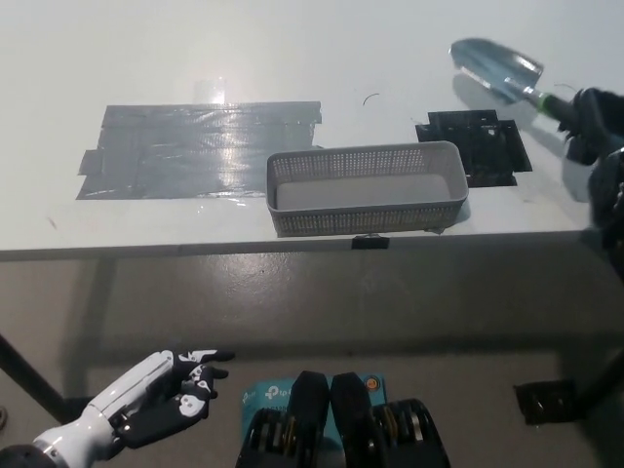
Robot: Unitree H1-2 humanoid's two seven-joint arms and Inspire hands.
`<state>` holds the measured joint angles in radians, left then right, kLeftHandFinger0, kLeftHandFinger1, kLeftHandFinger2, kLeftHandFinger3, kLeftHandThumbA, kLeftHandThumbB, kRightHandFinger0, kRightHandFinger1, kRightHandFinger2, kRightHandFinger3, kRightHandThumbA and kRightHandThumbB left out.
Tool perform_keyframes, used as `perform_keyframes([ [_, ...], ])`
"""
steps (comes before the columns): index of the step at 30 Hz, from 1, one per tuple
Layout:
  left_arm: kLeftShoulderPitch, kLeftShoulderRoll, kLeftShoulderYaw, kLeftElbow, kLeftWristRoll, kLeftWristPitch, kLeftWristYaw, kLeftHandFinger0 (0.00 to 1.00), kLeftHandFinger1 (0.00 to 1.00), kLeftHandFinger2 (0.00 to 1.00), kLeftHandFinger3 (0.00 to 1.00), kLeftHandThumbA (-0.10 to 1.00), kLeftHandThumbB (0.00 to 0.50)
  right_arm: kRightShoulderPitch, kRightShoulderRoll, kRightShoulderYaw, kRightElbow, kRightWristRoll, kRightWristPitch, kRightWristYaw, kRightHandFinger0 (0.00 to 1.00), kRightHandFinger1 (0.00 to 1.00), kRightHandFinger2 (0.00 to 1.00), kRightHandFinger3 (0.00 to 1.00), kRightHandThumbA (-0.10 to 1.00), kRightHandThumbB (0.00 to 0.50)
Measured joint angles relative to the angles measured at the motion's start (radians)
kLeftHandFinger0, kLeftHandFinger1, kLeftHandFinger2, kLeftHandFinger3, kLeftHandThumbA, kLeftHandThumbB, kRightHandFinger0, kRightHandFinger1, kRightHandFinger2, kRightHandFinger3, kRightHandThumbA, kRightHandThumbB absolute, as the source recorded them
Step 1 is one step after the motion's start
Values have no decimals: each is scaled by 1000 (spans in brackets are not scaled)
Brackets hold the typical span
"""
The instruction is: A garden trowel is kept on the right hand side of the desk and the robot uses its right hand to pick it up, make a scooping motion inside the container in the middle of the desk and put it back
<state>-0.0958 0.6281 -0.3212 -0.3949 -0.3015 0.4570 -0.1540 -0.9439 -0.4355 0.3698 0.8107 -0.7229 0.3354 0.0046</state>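
Steel trowel [499,66] aloft at far right, our black right hand [597,115] seemingly closed on its handle at the frame edge (white left hand [161,395] idles low, fingers spread), so next we swing left and dip it into the container [366,220].

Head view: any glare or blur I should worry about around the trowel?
Head view: there is a bright glare streak on the grey tape patch. The trowel blade is slightly soft but readable and casts a shadow on the desk. The right hand holding it is dark with little detail. The left hand rests in dim light below.
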Motion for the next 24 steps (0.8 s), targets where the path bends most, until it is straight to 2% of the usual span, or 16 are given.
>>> perform_keyframes([
  [1,-1,0,0,1,0,0,-2,835,884,922,1000,1000,234,0,-13,0,-14,0,0,7,0,41,356,751,-63,0],
  [2,-3,0,0,3,1,0,-3,834,884,922,1000,1000,233,1,-30,0,-35,0,-2,19,286,380,610,763,-98,0],
  [3,-5,0,1,5,1,0,-4,830,881,921,1000,1000,217,2,-48,-1,-59,0,-5,28,198,294,480,617,-100,0],
  [4,-6,0,1,8,2,0,-5,828,878,919,1000,1000,212,5,-71,-1,-90,1,-6,42,145,229,412,663,-86,0],
  [5,-6,0,1,11,3,0,-5,827,875,917,1000,1000,213,7,-94,-1,-127,1,-8,54,45,97,230,589,-80,0],
  [6,-6,0,1,13,4,0,-5,830,874,916,1000,1000,215,8,-113,-1,-152,1,-11,66,0,23,166,491,-100,0],
  [7,-7,0,2,14,6,0,-5,832,874,916,1000,1000,216,11,-132,-1,-188,3,-15,79,0,1,59,389,-100,0],
  [8,-7,0,2,15,7,0,-5,833,874,916,1000,1000,228,13,-147,-1,-212,4,-20,89,0,0,6,157,-100,10],
  [9,-8,0,3,17,8,0,-5,834,874,916,1000,1000,232,15,-166,-2,-243,8,-31,104,0,0,22,67,-100,27],
  [10,-9,0,3,18,8,0,-5,835,874,917,1000,1000,232,27,-190,-5,-292,13,-41,118,0,0,83,37,-100,40],
  [12,-9,-1,3,20,10,0,-6,837,873,910,1000,1000,235,52,-220,-10,-372,19,-57,142,0,0,196,1,-100,174],
  [16,-10,-1,4,21,14,0,-10,827,868,904,1000,1000,220,118,-261,-20,-535,45,-86,195,0,9,296,4,-100,281],
  [21,-10,5,6,21,13,0,-17,820,865,901,1000,1000,203,190,-294,-24,-704,73,-104,269,0,14,300,15,-100,262],
  [22,-10,6,7,21,13,0,-20,819,863,899,1000,1000,204,203,-301,-25,-736,83,-109,292,0,49,338,182,-100,219],
  [23,-11,6,7,21,14,0,-22,819,863,898,1000,1000,205,211,-308,-25,-756,89,-114,309,0,45,327,109,-100,160],
  [24,-12,6,7,21,14,0,-22,820,862,896,1000,1000,203,218,-317,-25,-773,96,-120,329,0,39,319,24,-100,164],
])
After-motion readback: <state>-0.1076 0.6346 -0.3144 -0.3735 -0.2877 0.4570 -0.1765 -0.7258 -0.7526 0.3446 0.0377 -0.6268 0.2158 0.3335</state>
